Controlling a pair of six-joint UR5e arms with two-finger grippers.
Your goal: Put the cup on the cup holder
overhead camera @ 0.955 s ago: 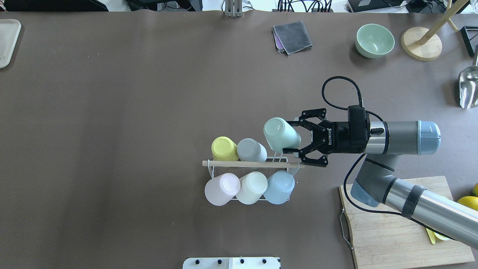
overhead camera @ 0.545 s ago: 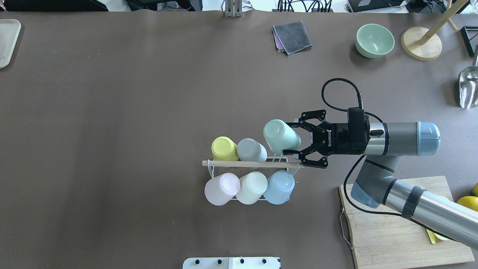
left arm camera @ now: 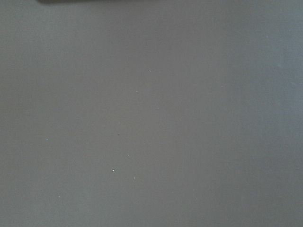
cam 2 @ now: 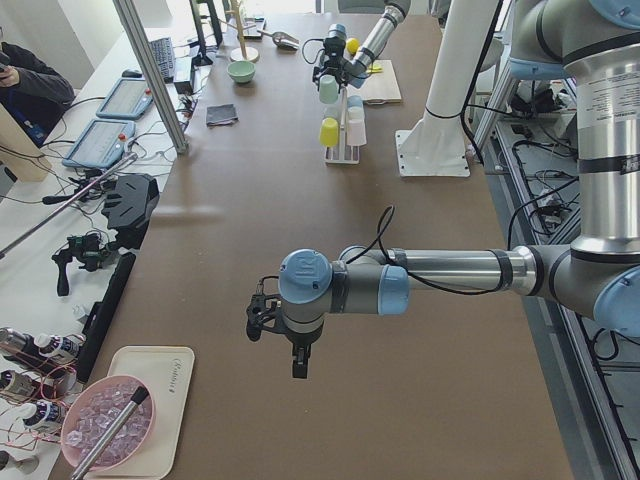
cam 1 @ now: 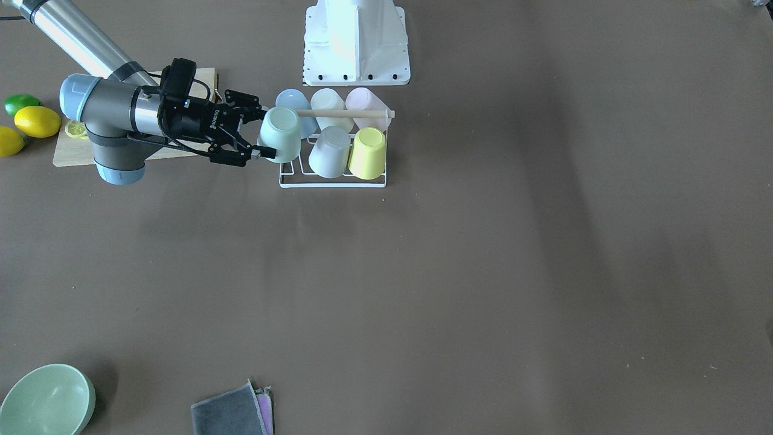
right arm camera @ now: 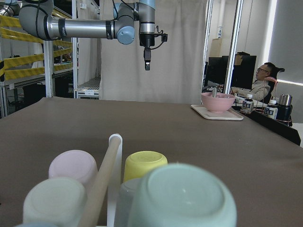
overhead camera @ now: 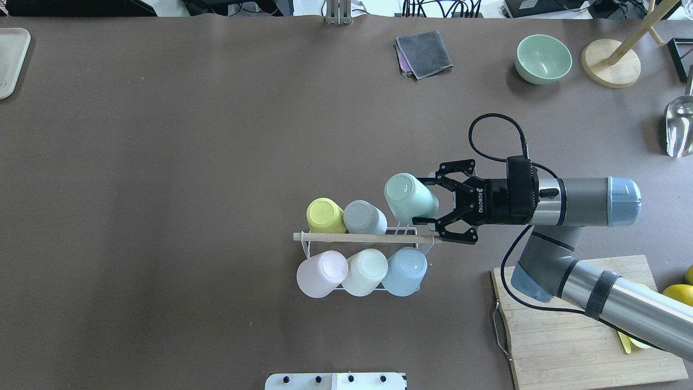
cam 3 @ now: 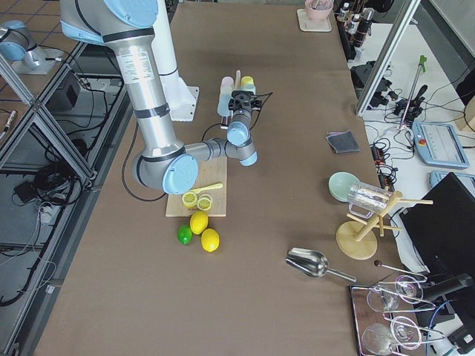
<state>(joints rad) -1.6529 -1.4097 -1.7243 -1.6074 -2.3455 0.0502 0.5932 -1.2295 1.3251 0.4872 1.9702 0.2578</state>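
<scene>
The cup holder (overhead camera: 352, 237) is a white wire rack with a wooden rod, at mid-table; it also shows in the front view (cam 1: 332, 184). It carries inverted yellow (overhead camera: 325, 214), grey (overhead camera: 364, 216), pink (overhead camera: 322, 273), cream (overhead camera: 367, 271) and blue (overhead camera: 405, 271) cups. My right gripper (overhead camera: 424, 197) (cam 1: 261, 134) is opening around a mint cup (overhead camera: 409, 197) (cam 1: 281, 133) (right arm camera: 182, 198), tilted, bottom up, over the rack's far right prongs. My left gripper (cam 2: 297, 365) (right arm camera: 147, 64) hangs over bare table far to the left; I cannot tell whether it is open.
A wooden cutting board (overhead camera: 574, 325) with lemon slices lies under my right arm, a lemon (overhead camera: 683, 292) beside it. A green bowl (overhead camera: 543, 58), a grey cloth (overhead camera: 424, 53), a wooden stand (overhead camera: 610, 62) and a metal scoop (overhead camera: 679, 127) are at the far right.
My right gripper and the mint cup have shifted slightly to the right together. The other cups and the rack have not moved.
</scene>
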